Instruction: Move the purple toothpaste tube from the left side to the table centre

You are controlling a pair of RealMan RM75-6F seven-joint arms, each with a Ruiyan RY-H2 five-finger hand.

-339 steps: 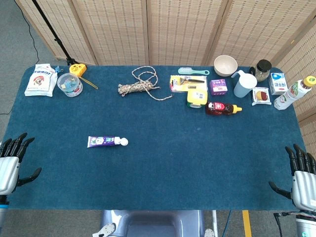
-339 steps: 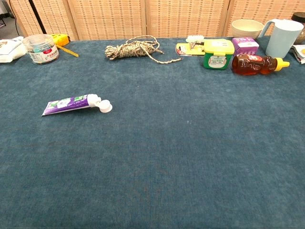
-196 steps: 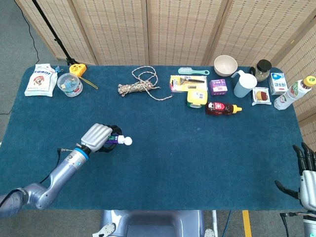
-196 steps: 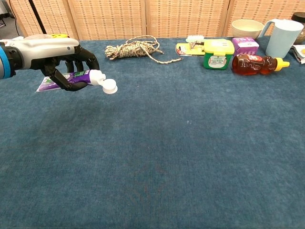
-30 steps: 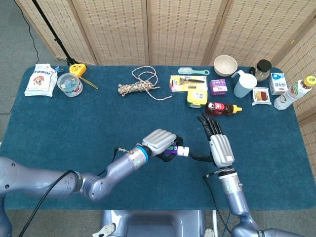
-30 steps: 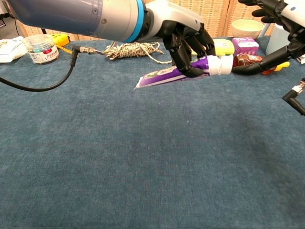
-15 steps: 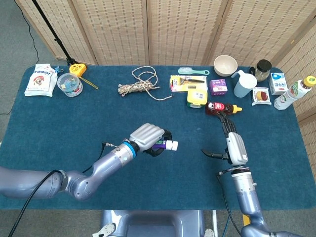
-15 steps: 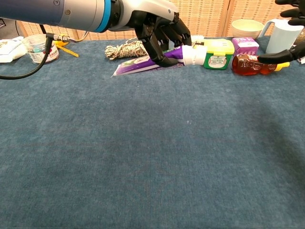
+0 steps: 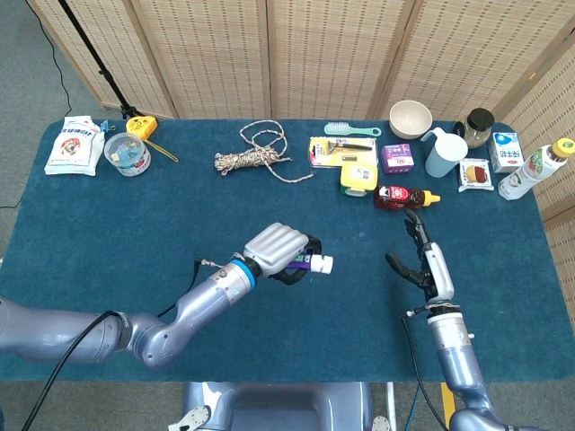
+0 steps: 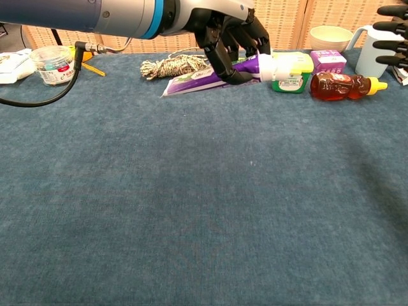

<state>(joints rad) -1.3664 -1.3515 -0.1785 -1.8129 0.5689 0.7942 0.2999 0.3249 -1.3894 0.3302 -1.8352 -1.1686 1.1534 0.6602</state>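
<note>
My left hand [image 9: 276, 247] [image 10: 231, 38] grips the purple toothpaste tube [image 10: 197, 82] above the middle of the blue table [image 9: 135, 215]. The tube's white cap [image 9: 322, 264] [image 10: 275, 65] sticks out to the right of the fingers, and its flat tail trails left in the chest view. In the head view the hand hides most of the tube. My right hand [image 9: 429, 265] hovers right of centre with its fingers [image 10: 390, 29] spread and nothing in them. It stands apart from the tube.
Along the far edge lie a rope coil [image 9: 256, 153], a yellow-lidded green box [image 10: 292, 71], a brown sauce bottle [image 10: 344, 85], a purple box [image 10: 327, 60], a bowl [image 9: 410, 118] and a jug [image 9: 444, 153]. A plastic tub [image 9: 127, 153] and a packet [image 9: 75, 145] sit far left.
My left hand has carried the tube far to the right. My right hand has come in from the right and turned edge-on.
</note>
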